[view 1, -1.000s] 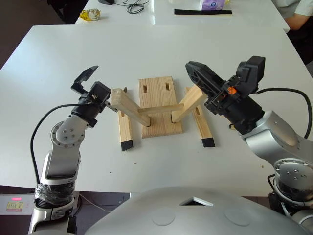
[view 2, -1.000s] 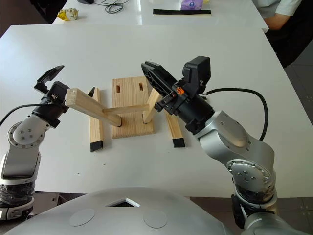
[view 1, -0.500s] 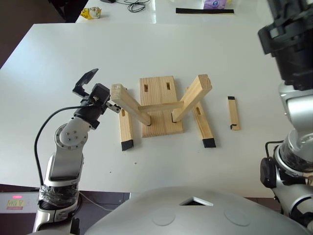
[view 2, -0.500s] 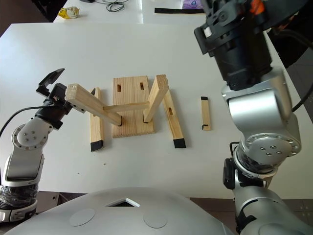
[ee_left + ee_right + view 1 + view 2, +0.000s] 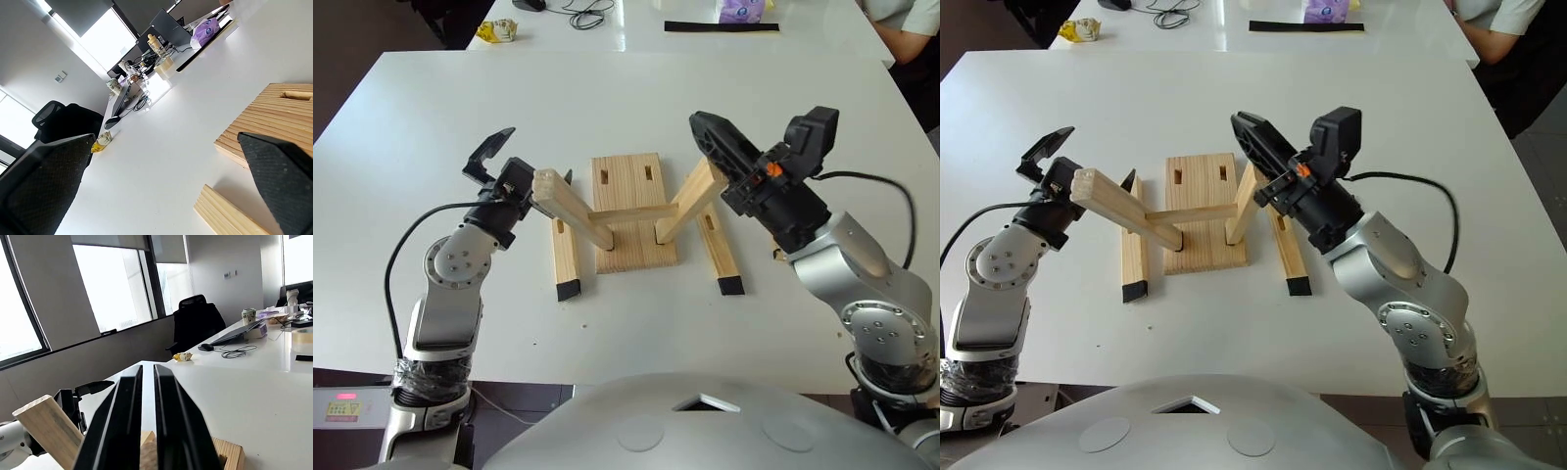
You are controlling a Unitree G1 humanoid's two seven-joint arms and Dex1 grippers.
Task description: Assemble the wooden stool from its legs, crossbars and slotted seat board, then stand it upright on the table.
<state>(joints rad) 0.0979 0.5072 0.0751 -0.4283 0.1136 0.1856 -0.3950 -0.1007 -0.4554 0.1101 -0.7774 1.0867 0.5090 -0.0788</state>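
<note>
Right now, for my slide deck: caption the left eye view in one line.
Left tool and right tool flank two legs, joined by a crossbar, leaning on the seat board.

Light: daylight is coming in from the windows on the left, burning out white.
Table: the white table is glowing bright and even.
Glare: the far desk is throwing glossy reflections.
Shadows: soft, faint ones are hugging the wooden legs.

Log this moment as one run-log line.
left gripper open beside left leg | right gripper shut at right leg | both standing on board
</note>
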